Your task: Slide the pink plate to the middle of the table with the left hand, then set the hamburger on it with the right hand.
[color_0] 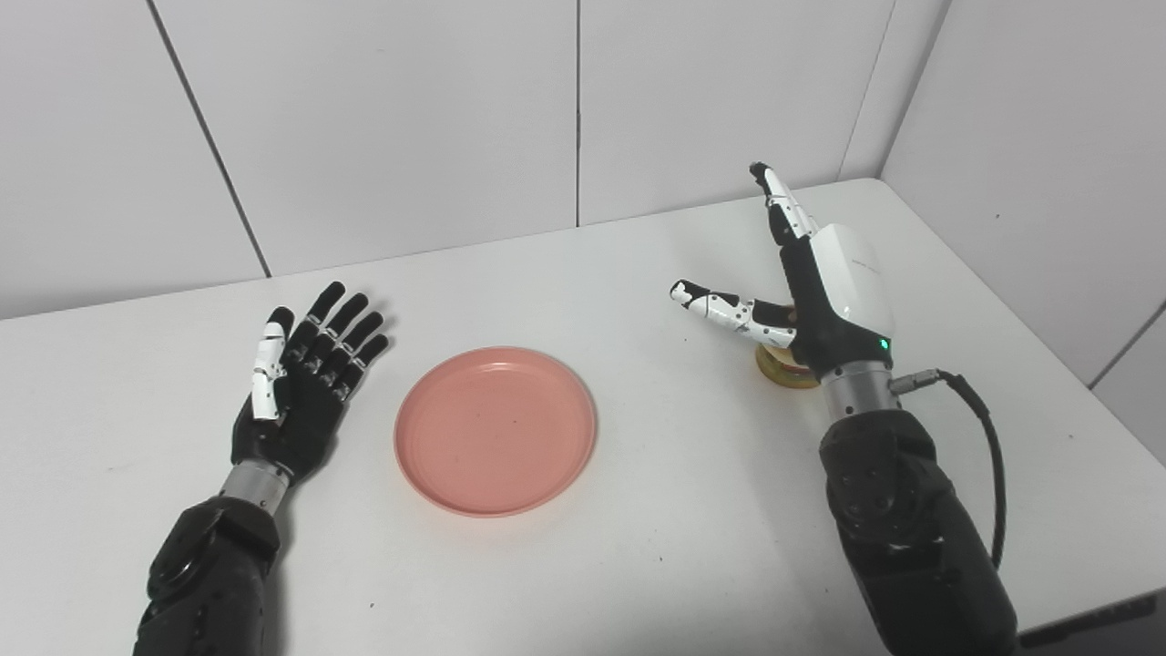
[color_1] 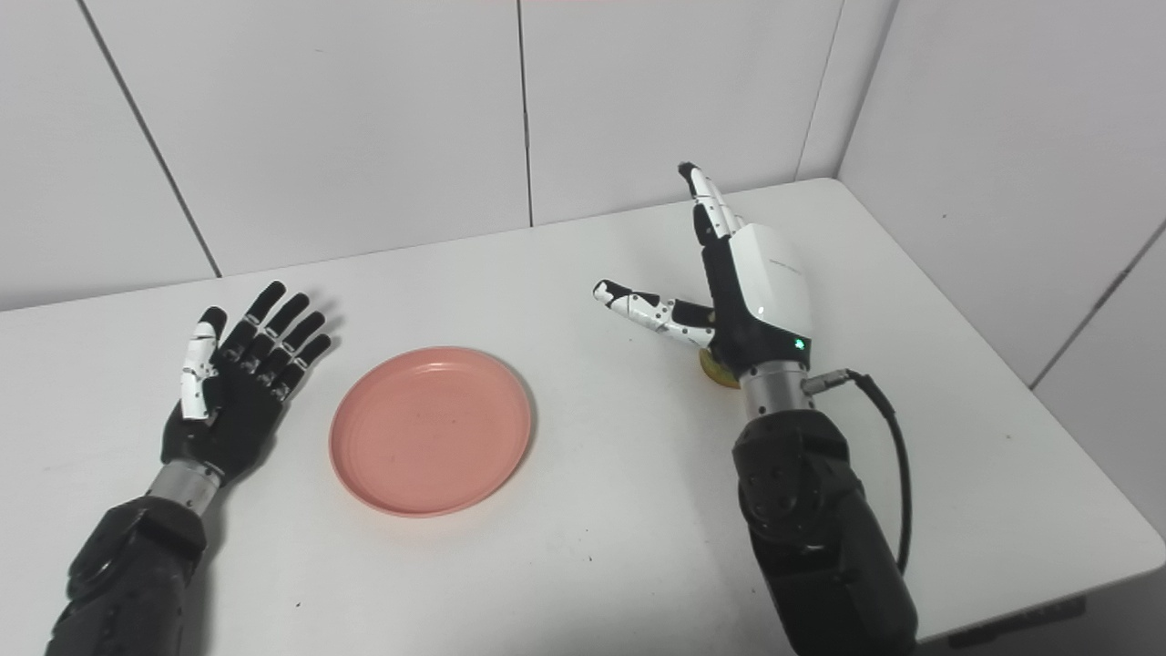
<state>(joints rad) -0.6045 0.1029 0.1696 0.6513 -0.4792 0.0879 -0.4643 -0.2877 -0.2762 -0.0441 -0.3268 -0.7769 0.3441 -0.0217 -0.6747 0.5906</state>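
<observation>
Your pink plate [color_0: 496,430] sits empty mid-table, near your left hand [color_0: 293,392], which lies palm-up, fingers spread, holding nothing. Your right hand [color_0: 811,292] stands spread wide over the hamburger [color_0: 782,366] (mostly hidden behind the wrist). Faint lettering on its white back is unreadable.
</observation>
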